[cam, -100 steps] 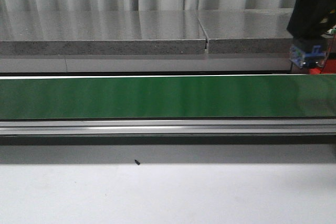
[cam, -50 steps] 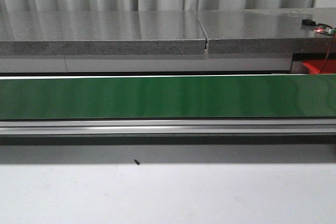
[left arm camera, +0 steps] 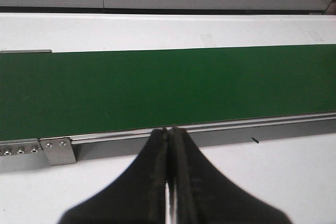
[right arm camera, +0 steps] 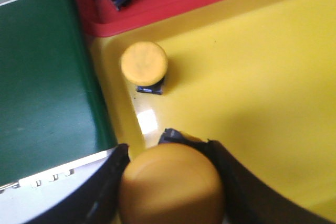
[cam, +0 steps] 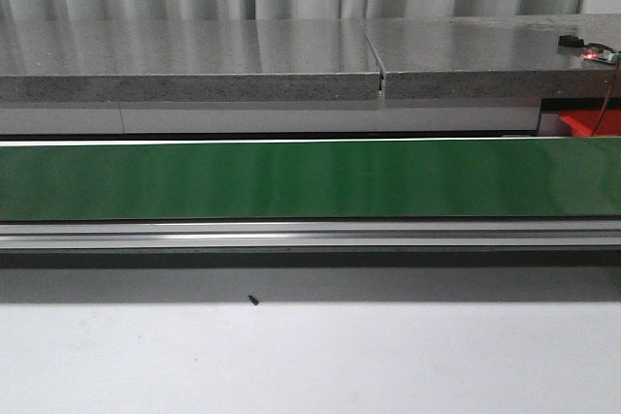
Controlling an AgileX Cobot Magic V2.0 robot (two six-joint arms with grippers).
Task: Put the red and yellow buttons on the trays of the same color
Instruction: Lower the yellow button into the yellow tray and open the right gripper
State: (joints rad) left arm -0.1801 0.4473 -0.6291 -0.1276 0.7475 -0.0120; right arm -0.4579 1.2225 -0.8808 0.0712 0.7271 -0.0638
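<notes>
Right hand [right arm camera: 170, 182] grips yellow button [right arm camera: 170, 187] over yellow tray [right arm camera: 262, 93]; left hand [left arm camera: 170, 135] pressed closed, holding nothing, over conveyor belt [left arm camera: 157, 93].

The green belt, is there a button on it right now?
No, the green belt is bare from end to end in the front view, with no button on it anywhere.

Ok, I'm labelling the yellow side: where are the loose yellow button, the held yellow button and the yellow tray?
loose yellow button [right arm camera: 144, 63], right wrist view, on its round cap.
held yellow button [right arm camera: 170, 184], right wrist view, on its cap between the pincer fingers.
yellow tray [right arm camera: 252, 82], right wrist view, on its bare floor.
</notes>
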